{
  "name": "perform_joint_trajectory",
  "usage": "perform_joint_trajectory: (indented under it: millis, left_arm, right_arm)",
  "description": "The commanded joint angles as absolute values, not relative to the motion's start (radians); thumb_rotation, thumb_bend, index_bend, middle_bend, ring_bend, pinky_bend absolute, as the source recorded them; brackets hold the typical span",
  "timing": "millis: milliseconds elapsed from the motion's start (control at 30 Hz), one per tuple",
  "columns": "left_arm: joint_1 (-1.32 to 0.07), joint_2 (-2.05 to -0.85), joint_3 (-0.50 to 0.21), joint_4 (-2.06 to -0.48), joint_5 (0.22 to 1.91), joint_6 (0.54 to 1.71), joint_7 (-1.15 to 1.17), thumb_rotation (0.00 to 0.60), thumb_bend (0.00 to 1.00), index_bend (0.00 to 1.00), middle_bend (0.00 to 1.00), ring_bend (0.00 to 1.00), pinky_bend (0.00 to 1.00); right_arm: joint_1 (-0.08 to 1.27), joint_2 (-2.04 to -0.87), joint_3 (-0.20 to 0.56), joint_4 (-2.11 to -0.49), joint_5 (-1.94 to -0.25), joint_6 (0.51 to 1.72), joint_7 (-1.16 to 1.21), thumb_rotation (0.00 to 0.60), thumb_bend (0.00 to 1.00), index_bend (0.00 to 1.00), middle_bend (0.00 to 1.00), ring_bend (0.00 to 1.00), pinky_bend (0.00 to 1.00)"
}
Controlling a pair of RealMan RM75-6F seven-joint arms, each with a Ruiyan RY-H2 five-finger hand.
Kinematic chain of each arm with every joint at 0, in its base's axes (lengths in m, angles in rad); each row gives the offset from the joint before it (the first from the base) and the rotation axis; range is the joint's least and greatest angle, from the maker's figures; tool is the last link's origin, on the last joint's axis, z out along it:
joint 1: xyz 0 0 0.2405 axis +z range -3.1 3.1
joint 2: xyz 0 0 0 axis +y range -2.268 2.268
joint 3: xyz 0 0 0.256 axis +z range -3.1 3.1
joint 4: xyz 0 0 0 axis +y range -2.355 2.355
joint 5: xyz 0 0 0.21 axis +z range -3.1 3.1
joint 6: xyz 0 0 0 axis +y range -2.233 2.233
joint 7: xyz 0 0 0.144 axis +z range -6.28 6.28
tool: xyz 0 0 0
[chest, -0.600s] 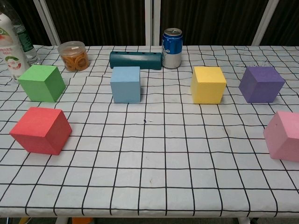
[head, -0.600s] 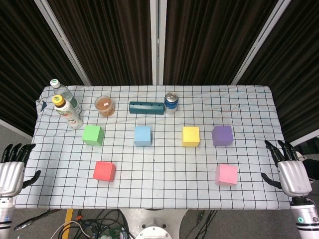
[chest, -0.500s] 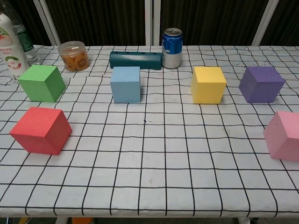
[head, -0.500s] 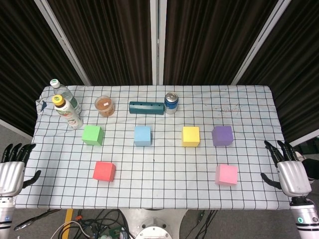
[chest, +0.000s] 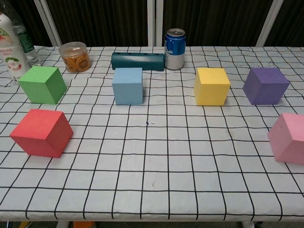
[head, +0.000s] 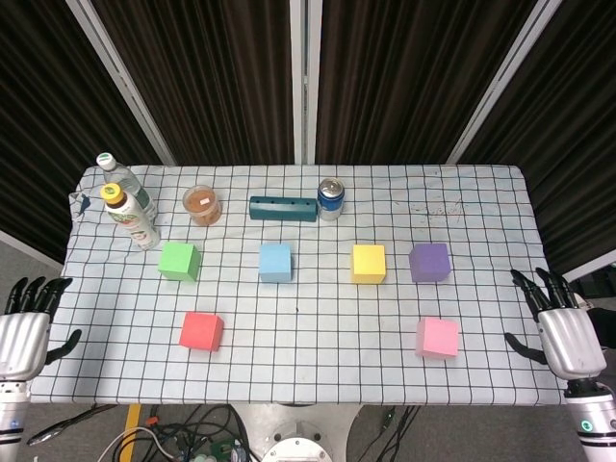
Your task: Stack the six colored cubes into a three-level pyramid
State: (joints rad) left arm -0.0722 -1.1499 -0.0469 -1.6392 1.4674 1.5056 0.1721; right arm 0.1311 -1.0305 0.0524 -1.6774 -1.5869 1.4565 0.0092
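Six cubes lie apart on the checked tablecloth. A green cube [head: 179, 261], blue cube [head: 275, 262], yellow cube [head: 369, 263] and purple cube [head: 429, 262] form a back row. A red cube [head: 200, 331] sits front left and a pink cube [head: 437, 338] front right. My left hand [head: 24, 327] hangs off the table's left edge, fingers apart, holding nothing. Off the right edge my right hand [head: 565, 329] is likewise spread and empty. The chest view shows the cubes and the things behind them, among them the red cube [chest: 42, 132] and pink cube [chest: 288, 137]; neither hand appears there.
Along the back stand two bottles [head: 128, 207], a clear jar [head: 202, 204] of orange rings, a dark teal block [head: 283, 209] and a blue can [head: 330, 198]. The table [head: 308, 375] ends close to the front cubes. Cables lie on the floor below.
Both hands have stayed about as high at the table's sides. The cubes have not moved.
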Motion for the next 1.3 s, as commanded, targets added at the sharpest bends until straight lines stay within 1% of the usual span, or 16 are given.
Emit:
perform_joint_trajectory:
  millis: [33,267,433,567,767,933,1067,1200,1300]
  left_arm:
    - [-0.075,-1.148,-0.048,-1.641,1.469,1.503,0.172,0.600,0.22,0.14,0.14,0.08,0.05]
    - [-0.092,-1.137,-0.053,-1.650,1.478,1.486,0.170,0.600,0.22,0.14,0.14,0.08,0.05]
    - [-0.098,-1.142,-0.052,-1.650,1.478,1.476,0.163,0.600,0.22,0.14,0.14,0.08,0.05]
    - [-0.100,-1.147,-0.049,-1.645,1.475,1.469,0.161,0.600,0.22,0.14,0.14,0.08,0.05]
    - [-0.099,-1.150,-0.046,-1.637,1.478,1.471,0.151,0.600,0.22,0.14,0.14,0.08,0.05]
    - [-0.094,-1.152,-0.038,-1.631,1.490,1.480,0.142,0.600,0.22,0.14,0.14,0.08,0.05]
    - [-0.088,-1.146,-0.027,-1.628,1.500,1.483,0.144,0.600,0.22,0.14,0.14,0.08,0.05]
    - [-0.083,-1.143,-0.025,-1.630,1.503,1.490,0.142,0.600,0.22,0.14,0.14,0.08,0.05]
    - [-0.080,-1.144,-0.024,-1.628,1.502,1.492,0.139,0.600,0.22,0.14,0.14,0.08,0.05]
  right_arm:
    - [0.141,-1.026,0.052,-1.681,-1.594,1.445,0.021,0.600,0.11,0.01,0.20,0.00,0.01]
    - [0.174,-1.020,0.061,-1.684,-1.606,1.415,0.042,0.600,0.11,0.00,0.20,0.00,0.01]
    - [0.221,-1.008,0.067,-1.707,-1.617,1.356,0.048,0.600,0.11,0.00,0.20,0.00,0.01]
    - [0.275,-1.011,0.080,-1.720,-1.613,1.287,0.062,0.600,0.11,0.00,0.20,0.00,0.01]
    - [0.404,-1.057,0.127,-1.739,-1.592,1.142,0.071,0.600,0.11,0.00,0.20,0.00,0.01]
    - [0.559,-1.133,0.186,-1.725,-1.510,0.949,0.109,0.600,0.11,0.00,0.18,0.00,0.01]
    - [0.684,-1.222,0.239,-1.670,-1.427,0.815,0.113,0.600,0.10,0.00,0.16,0.00,0.01]
    - [0.789,-1.324,0.280,-1.598,-1.330,0.719,0.086,0.600,0.09,0.00,0.14,0.00,0.00]
    - [0.861,-1.399,0.297,-1.531,-1.266,0.670,0.036,0.600,0.09,0.00,0.13,0.00,0.00]
